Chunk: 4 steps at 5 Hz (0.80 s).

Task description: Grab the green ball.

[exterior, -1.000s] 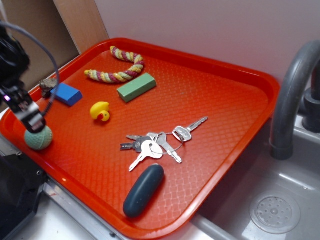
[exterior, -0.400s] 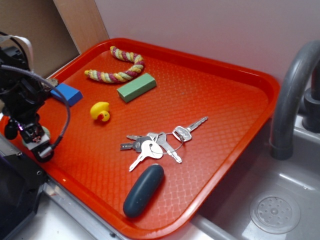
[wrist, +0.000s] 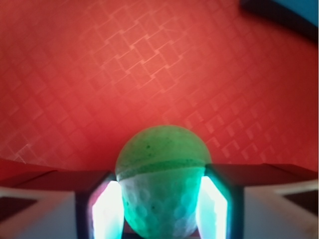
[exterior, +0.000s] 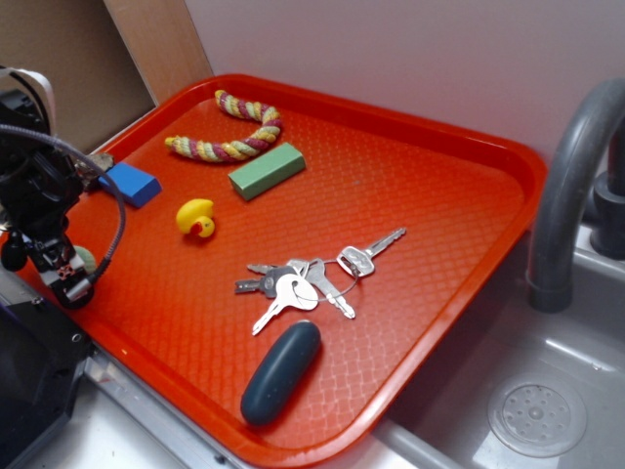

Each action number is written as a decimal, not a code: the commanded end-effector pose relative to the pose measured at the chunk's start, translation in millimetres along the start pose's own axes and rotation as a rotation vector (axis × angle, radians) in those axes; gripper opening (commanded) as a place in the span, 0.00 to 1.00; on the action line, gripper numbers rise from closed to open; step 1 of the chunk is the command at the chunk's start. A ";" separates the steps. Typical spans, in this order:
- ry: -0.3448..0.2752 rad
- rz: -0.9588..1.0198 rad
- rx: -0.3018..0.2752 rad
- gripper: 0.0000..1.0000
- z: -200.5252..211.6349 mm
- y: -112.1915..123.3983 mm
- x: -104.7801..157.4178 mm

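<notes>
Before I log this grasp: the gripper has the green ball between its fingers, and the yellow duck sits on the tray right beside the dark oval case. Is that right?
Not quite. The gripper does have the green ball between its fingers, as the wrist view shows. But in the exterior view the yellow duck sits on the tray near the blue block and green block; the dark oval case lies apart, beyond the keys.

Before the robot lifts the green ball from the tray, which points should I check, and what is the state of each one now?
1. Green ball sits between the end effector fingers: ok, wrist view shows one finger at each side.
2. Fingers press the ball firmly: cannot tell.
3. Ball centred in the grip: ok, similar margins left and right.
4. Blue block apart from the end effector: ok, there is space between them.
5. Yellow duck and keys away from the lift path: ok.
6. Ball visible in the exterior view: not ok, the arm hides most of it.
</notes>
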State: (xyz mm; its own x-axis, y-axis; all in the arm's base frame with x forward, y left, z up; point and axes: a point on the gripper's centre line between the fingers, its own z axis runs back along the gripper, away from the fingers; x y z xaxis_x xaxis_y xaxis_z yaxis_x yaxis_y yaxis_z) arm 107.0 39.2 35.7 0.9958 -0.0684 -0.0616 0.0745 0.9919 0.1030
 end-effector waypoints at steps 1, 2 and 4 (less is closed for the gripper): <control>-0.011 0.022 0.022 0.00 8.5 6.2 4.5; -0.034 0.027 0.032 0.00 17.5 6.8 9.6; -0.141 0.040 0.046 0.00 74.9 0.7 38.7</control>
State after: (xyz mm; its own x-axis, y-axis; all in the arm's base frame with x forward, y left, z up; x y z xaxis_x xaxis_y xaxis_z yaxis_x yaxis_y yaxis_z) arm 146.1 30.1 100.2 0.9973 -0.0411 0.0616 0.0316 0.9886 0.1473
